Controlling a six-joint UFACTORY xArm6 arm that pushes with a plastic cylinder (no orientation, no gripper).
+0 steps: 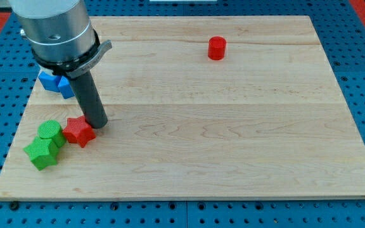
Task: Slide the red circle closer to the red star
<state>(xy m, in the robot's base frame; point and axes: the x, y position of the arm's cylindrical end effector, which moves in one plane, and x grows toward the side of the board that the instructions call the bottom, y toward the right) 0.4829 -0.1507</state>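
The red circle (217,48) is a short red cylinder standing alone near the view's top, right of centre. The red star (78,131) lies far from it at the view's lower left. My tip (98,123) rests on the board just right of the red star, touching or almost touching its upper right edge. The dark rod rises from the tip up and left to the grey arm body (54,28). The red circle is far to the right of and above my tip.
Two green blocks (45,145) sit together just left of the red star. A blue block (57,82) lies near the view's left edge, partly hidden behind the arm. The wooden board (233,139) lies on a blue perforated table.
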